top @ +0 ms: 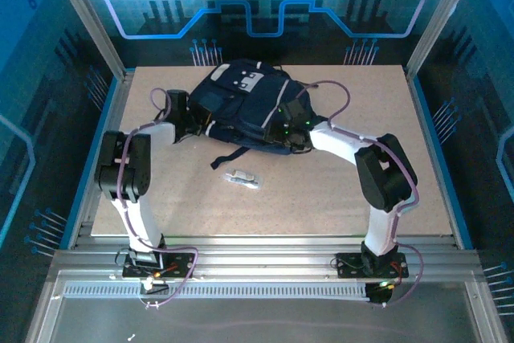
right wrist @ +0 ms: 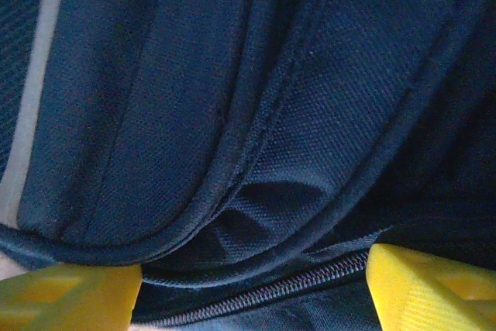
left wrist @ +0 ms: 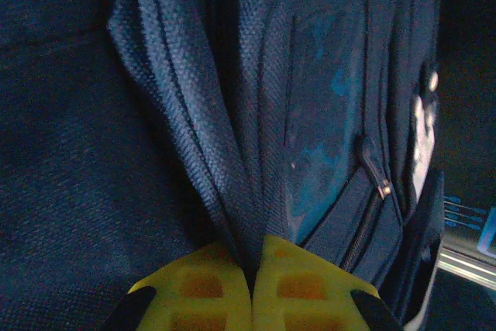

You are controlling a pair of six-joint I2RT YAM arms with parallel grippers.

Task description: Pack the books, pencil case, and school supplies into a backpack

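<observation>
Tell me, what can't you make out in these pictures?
- Top view: the backpack hides its inside under its own fabric, so its contents cannot be told.
- Top view: the small pale object is too small to identify.
- Left wrist view: the left gripper pinches a backpack fold; the bottom edge cuts off its fingers.
- Right wrist view: the right gripper is cut off likewise; whether it touches the fabric is unclear.

Backpack (top: 241,106) blocks centre; table (top: 381,102) corners free
</observation>
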